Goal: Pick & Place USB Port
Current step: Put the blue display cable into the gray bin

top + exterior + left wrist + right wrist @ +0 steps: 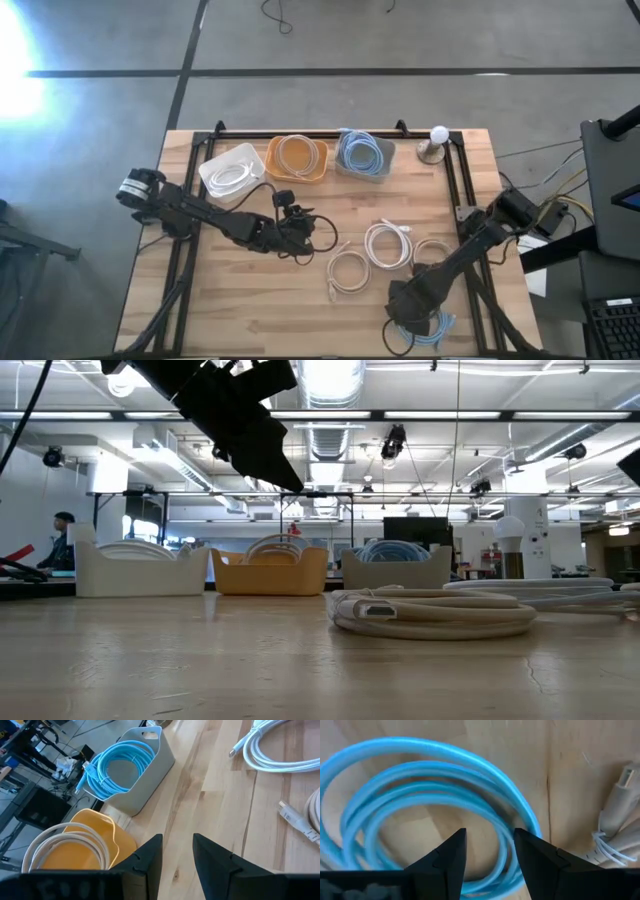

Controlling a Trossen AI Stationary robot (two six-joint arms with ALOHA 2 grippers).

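Down near the bench's (pixel 250 310) front edge, the right gripper (pixel 489 851) hung with jaws parted and empty directly over the coiled blue cable (pixel 420 795). The left gripper (pixel 177 855), jaws parted and empty, hung over open wood mid-bench, with the grey bin (pixel 150 765) and orange bin (pixel 112 832) ahead.

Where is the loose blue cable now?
In the high view, the blue cable lies at the table's near right edge, under the right gripper, near the white coils.

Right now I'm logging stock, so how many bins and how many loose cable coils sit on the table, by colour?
White bin: 1
Orange bin: 1
Grey bin: 1
Loose white or cream coils: 3
Loose blue coil: 1
Total: 7
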